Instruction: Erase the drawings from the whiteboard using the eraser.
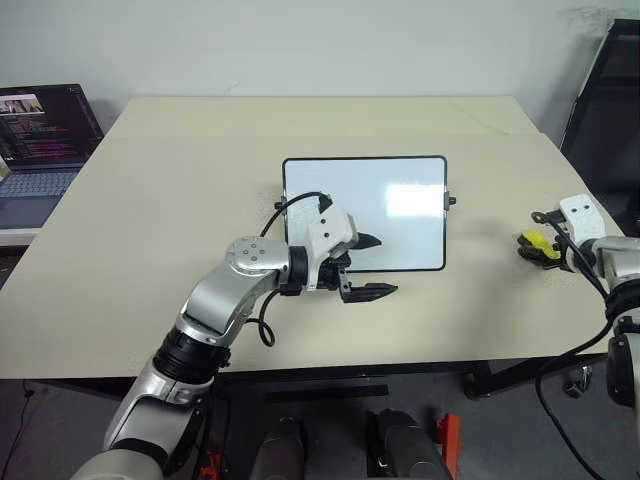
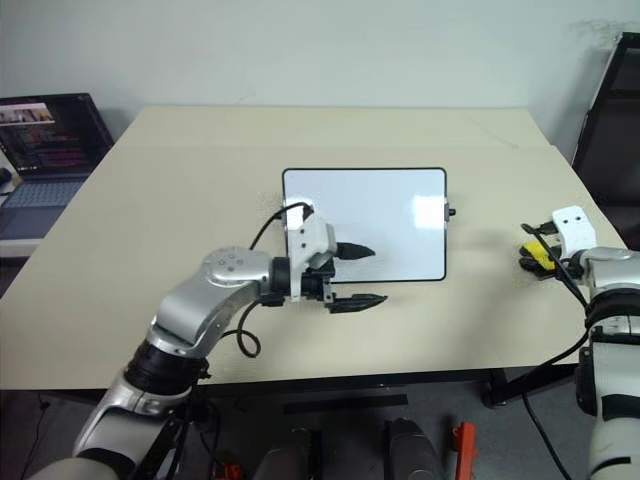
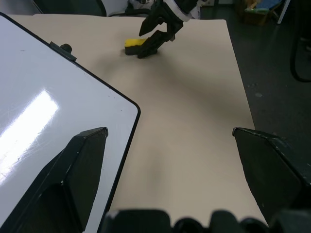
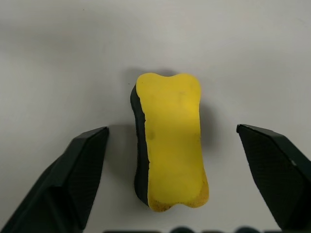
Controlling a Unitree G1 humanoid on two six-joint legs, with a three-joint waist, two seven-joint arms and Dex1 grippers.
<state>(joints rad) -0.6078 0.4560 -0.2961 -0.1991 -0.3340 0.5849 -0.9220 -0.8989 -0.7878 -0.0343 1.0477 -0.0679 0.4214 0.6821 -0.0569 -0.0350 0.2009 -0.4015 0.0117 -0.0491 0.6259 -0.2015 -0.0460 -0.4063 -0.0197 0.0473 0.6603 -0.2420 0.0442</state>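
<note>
Eraser [image 4: 170, 141] flat on the table [image 1: 150, 230], yellow face up, dark base down, well off to the right of the whiteboard [image 1: 365, 212]. Right gripper [image 4: 172, 160] spread wide around it, one black finger on each side with clear table between pad and block — nothing held. Left gripper [image 1: 368, 266] at the middle of the board's near edge, fingers likewise spread wide and empty, one over the white surface, the other over bare table just past the frame.

Board looks clean and glossy, no marks to be made out, so possibly little or nothing left to wipe.

Risks from here, as judged:
- Closing on the eraser off-centre, since it sits slightly nearer one finger; that finger arriving first could shove or twist the block rather than clamp it.
- Gripping too high on the waisted yellow top — likely to squirt out or tip.
- Coming down too far and jamming the fingertips on the table.
- Left fingers nudging the light board out of place, as nothing appears to pin it down.
</note>
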